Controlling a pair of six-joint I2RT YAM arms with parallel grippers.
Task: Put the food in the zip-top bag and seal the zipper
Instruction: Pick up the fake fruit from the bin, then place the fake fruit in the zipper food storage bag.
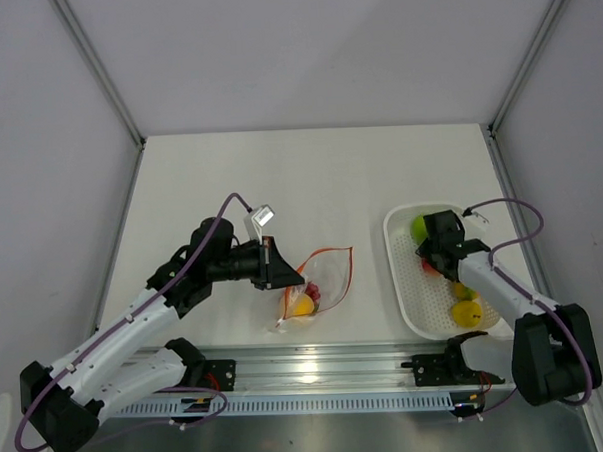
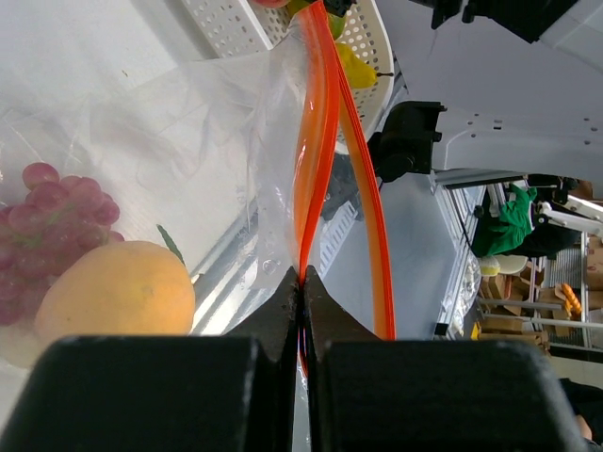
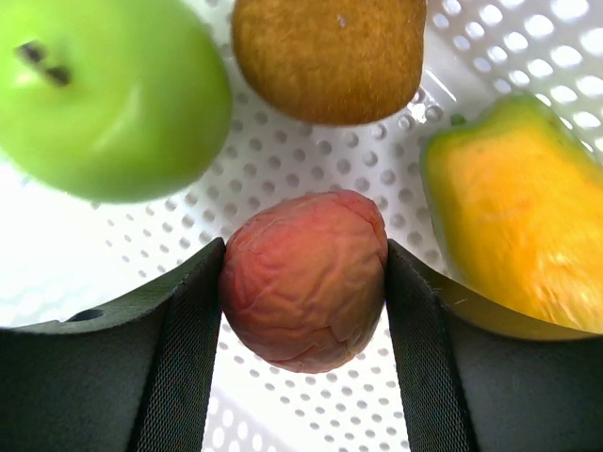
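The clear zip-top bag [image 1: 324, 277] lies at mid-table with its mouth open. My left gripper [image 1: 286, 270] is shut on one side of its orange-red zipper [image 2: 317, 141], jaws pinched tight on the strip [image 2: 302, 282]. Inside the bag lie a yellow-orange fruit [image 2: 113, 294] and a cluster of small red grapes [image 2: 52, 221]. My right gripper [image 1: 439, 264] is down in the white tray, its fingers [image 3: 184, 320] pressed on both sides of a wrinkled red round fruit [image 3: 306, 273]. A green apple [image 3: 104, 94], a brown kiwi [image 3: 330, 56] and a yellow fruit [image 3: 518, 226] lie around it.
The white perforated tray [image 1: 402, 282] stands at the right, holding the green apple [image 1: 420, 225] at its far end and yellow fruits [image 1: 469, 314] at its near end. A metal rail [image 1: 318, 370] runs along the table's near edge.
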